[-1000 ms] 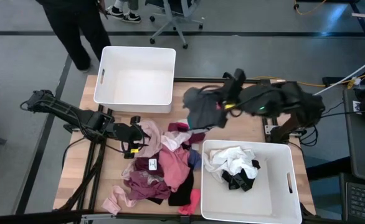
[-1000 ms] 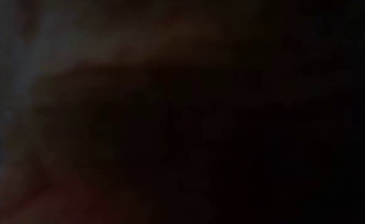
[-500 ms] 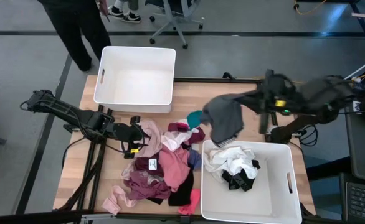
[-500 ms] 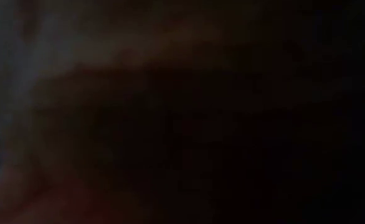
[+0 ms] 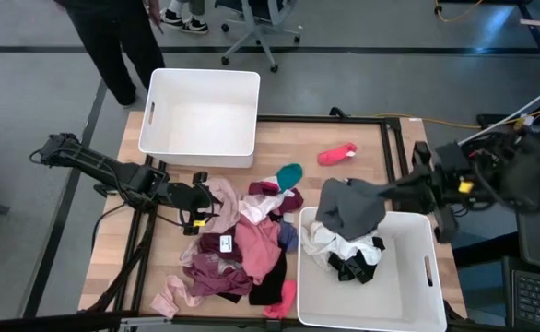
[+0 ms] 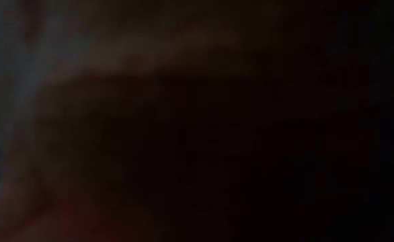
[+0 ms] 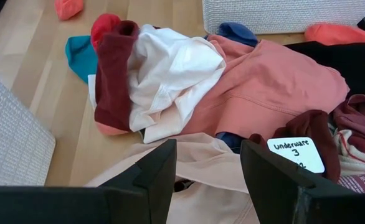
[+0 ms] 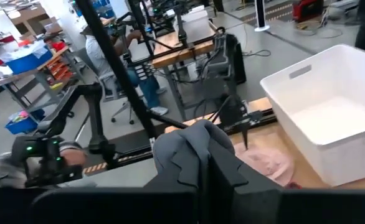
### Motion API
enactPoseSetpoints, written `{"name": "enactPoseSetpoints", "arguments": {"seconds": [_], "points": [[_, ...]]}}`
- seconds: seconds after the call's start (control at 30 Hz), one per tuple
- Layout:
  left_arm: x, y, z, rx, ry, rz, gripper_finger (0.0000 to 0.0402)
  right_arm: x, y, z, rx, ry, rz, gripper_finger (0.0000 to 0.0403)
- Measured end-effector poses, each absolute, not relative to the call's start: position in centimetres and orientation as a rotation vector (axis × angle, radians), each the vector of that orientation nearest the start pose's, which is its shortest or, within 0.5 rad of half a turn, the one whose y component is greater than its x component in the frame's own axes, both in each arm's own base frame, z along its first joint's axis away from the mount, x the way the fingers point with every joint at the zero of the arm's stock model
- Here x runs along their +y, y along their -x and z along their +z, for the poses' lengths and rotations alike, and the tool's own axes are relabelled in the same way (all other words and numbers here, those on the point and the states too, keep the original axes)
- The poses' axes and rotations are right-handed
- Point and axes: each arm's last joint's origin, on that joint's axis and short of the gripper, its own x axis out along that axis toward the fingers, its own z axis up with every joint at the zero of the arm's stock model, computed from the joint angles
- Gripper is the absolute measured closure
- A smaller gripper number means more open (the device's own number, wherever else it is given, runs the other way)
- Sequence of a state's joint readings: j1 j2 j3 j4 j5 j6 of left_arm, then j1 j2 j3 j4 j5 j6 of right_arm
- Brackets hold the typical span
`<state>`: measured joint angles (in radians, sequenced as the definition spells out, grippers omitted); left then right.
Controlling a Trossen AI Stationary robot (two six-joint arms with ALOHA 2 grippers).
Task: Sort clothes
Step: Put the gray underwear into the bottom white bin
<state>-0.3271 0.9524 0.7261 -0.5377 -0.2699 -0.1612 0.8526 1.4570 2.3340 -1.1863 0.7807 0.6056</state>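
Note:
A pile of clothes [image 5: 242, 240], pink, maroon, white and black, lies on the table's middle. My left gripper [image 5: 199, 205] is open at the pile's left edge, its fingers on either side of a pale pink garment [image 7: 201, 165]; whether they touch it I cannot tell. My right gripper [image 5: 387, 191] is shut on a grey garment [image 5: 348, 207] by the far right corner of the near white bin [image 5: 417, 304]. A teal sock [image 5: 290, 173] and a pink-red sock [image 5: 337, 153] lie on the bare wood. The low view is dark. My right gripper pinches a bunched part of the grey garment [image 8: 192, 149] between its two fingers, coming about level from the table's right side. The garment hangs slack from the fingers toward the left, over the bin's far left corner; whether its lower part rests on the clothes there I cannot tell.
The near bin holds white and black clothes [image 5: 348, 251]. A second white bin [image 5: 201, 115] stands at the far left. A label reading "Underware 3" [image 7: 296, 154] lies in the pile. A person [image 5: 113, 37] stands beyond the far left corner.
My right gripper has gone from above the table's far middle toward the right and near edges, carrying the grey garment. The garment now hangs over the near bin's far left corner, and the teal and pink-red socks show on the wood.

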Motion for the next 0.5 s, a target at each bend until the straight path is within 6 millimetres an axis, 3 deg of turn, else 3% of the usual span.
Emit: {"name": "enactPoseSetpoints", "arguments": {"seconds": [0.33,0.5], "points": [[-5.3,-18.1,25.6,0.731,-0.068,0.006,0.0233,15.6,-12.5,53.6,0.303,-0.51,-0.064,0.0391],[-5.3,-18.1,25.6,0.731,-0.057,0.01,0.0233,16.6,-12.7,50.1,0.405,-0.487,-0.181,0.0391]]}}
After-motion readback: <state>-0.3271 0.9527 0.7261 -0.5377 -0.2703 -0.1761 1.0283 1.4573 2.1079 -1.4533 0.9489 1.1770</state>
